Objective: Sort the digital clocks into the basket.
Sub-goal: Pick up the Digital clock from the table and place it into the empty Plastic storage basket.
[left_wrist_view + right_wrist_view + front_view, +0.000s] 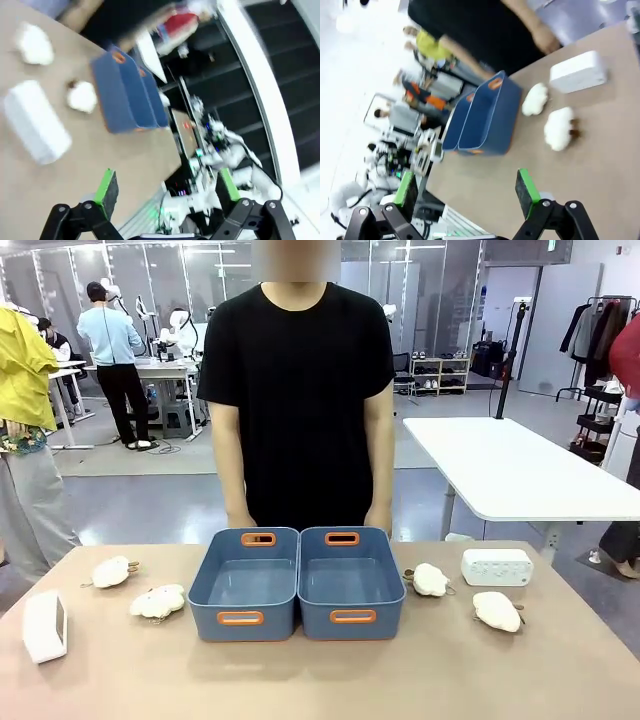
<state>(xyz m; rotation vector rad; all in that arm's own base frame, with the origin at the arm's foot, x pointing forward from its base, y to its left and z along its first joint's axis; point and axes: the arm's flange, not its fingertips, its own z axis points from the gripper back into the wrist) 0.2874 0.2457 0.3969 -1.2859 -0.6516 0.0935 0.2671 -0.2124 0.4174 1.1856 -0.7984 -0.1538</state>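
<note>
Two blue baskets stand side by side at the table's middle, the left one (243, 585) and the right one (350, 583), both empty. One white digital clock (497, 567) lies flat to their right. Another digital clock (45, 626) stands on its edge near the front left. In the left wrist view my left gripper (167, 187) is open above the table, with the left clock (36, 122) and the baskets (127, 95) ahead of it. My right gripper (466, 191) is open too, well short of the right clock (578, 72) and the baskets (485, 117).
Soft white plush toys lie either side of the baskets: two on the left (111, 571) (158, 602) and two on the right (430, 580) (497, 611). A person in a black shirt (300, 390) stands at the far edge, hands just behind the baskets.
</note>
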